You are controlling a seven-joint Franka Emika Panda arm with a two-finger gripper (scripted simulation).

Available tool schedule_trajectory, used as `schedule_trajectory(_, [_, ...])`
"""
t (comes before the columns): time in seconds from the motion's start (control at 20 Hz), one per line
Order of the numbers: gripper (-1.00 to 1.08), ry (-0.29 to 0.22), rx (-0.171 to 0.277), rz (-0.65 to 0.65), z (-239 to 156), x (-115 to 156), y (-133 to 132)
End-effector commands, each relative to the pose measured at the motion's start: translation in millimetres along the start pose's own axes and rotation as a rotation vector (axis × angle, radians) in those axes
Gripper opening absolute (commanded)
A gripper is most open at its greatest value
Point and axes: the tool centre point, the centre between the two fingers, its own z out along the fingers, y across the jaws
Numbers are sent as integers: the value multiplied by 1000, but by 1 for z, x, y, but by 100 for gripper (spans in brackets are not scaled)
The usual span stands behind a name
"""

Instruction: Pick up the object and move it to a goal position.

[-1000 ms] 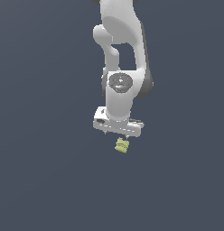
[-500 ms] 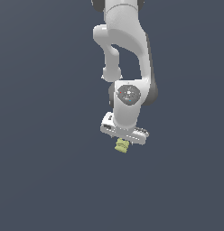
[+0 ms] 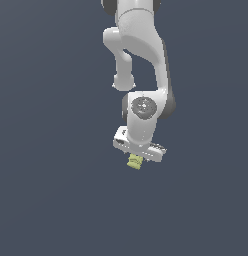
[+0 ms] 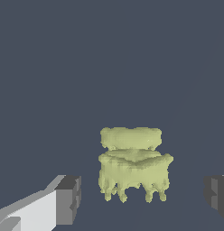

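Observation:
The object point(image 3: 134, 162) is a tiny pale yellow-green lumpy block with ridges, resting on the dark grey floor. My white gripper point(image 3: 136, 158) hangs straight over it, its hand just above the block. In the wrist view the object point(image 4: 134, 166) sits between my two dark fingertips point(image 4: 69, 199), with a gap on each side. The gripper point(image 4: 143, 197) is open and much wider than the block. It does not touch the block.
The white arm point(image 3: 141, 60) rises from the gripper toward the top of the exterior view. A plain dark grey floor point(image 3: 56, 190) surrounds the block on all sides. No other objects show.
The gripper has come down over the block and the wrist has swung a little toward the exterior view's right. The block has not moved.

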Motion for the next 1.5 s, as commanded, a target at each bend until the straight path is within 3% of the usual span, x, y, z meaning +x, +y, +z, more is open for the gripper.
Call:
schedule_trajectory(0.0, [100, -1, 0, 1, 7, 0, 0])
schedule_trajectory(0.65, [100, -1, 0, 4, 48, 0, 0])
schedule_trajectory(0.7, [-100, -1, 0, 4, 48, 0, 0])
schedule_trajectory(1.45, [-100, -1, 0, 4, 44, -4, -2])
